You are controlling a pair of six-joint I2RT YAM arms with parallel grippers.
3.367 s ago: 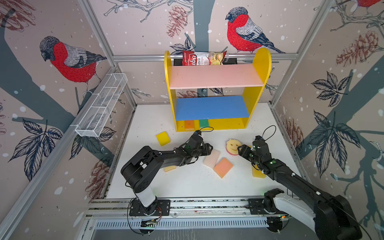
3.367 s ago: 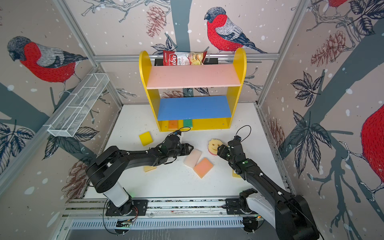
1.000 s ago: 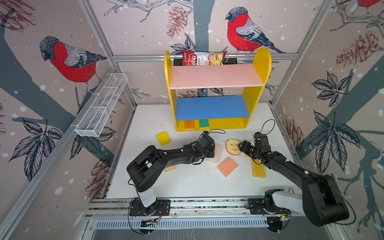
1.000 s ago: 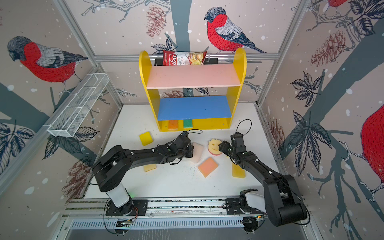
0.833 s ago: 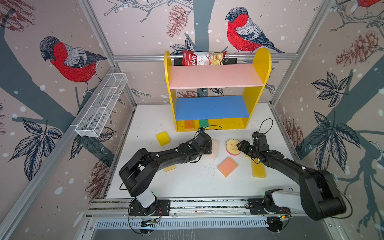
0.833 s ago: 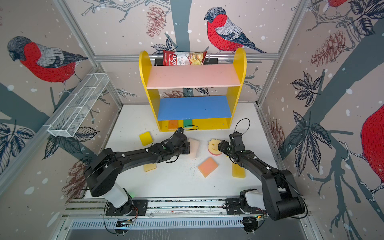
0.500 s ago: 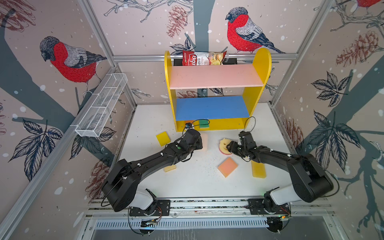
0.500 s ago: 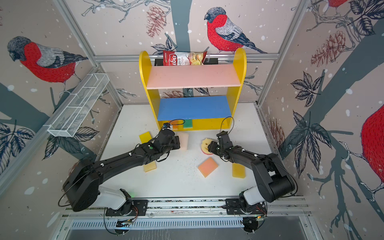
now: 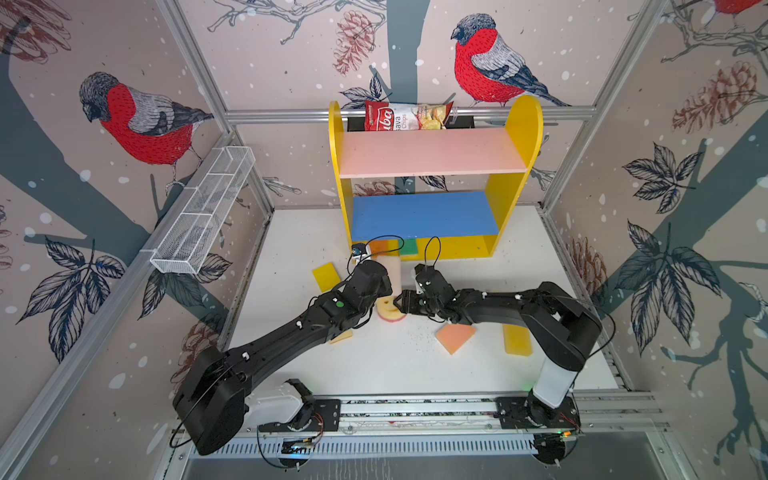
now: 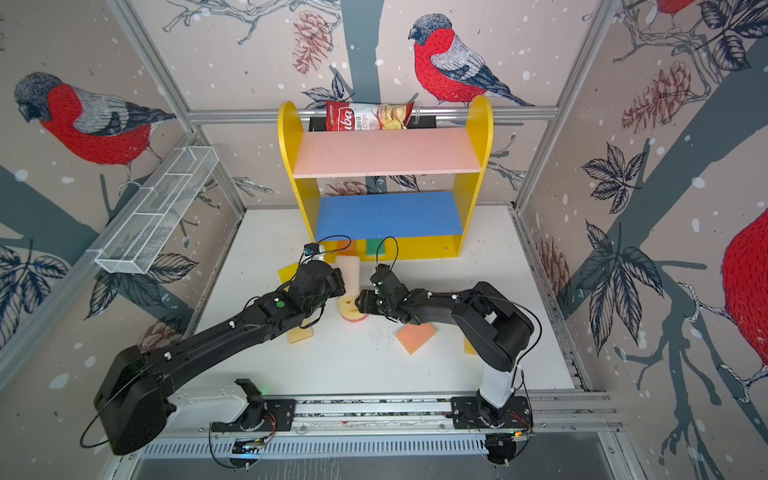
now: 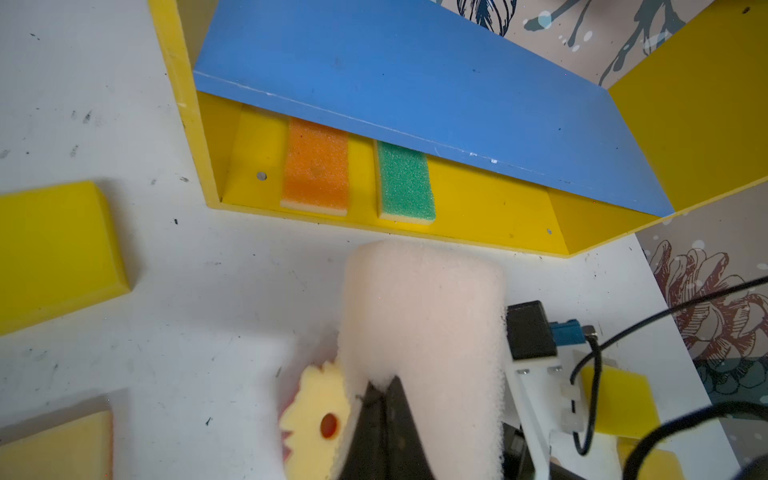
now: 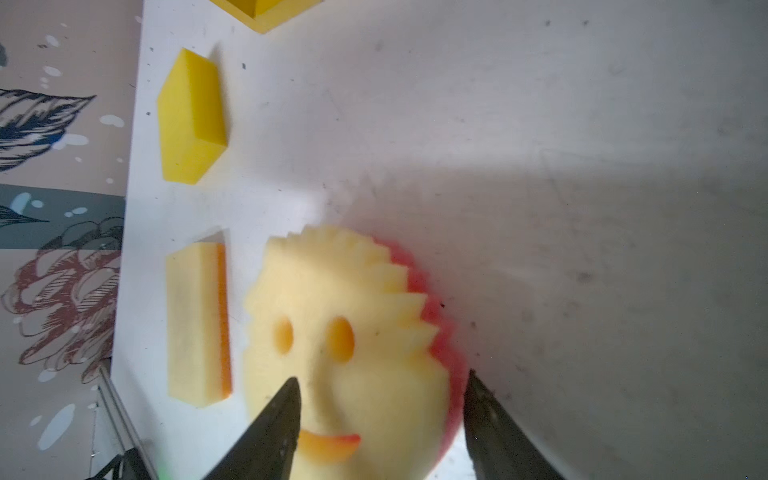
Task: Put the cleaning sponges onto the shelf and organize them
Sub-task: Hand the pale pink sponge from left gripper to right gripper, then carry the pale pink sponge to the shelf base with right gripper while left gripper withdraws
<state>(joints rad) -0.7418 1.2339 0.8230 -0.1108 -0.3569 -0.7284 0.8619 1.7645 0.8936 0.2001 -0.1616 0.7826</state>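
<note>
Cream sponge: near end clamped in my left pincer, jaws pinched tight into foam. Long axis runs straight out from jaws, toward shelf base slot.
Just beside my left wrist: smiley sponge, on edge, between the still-open jaws of my right pincer. Arms crowded; left nearer shelf.
Ahead of tip: green sponge, with orange sponge beside it, both on base. Bare base past green looks like best target.
Farther: blue board overhangs, so I judge a low, flat entry is needed.

The cream sponge was coarse, porous foam; the shelf smooth, matt-painted; the table scuffed white.
</note>
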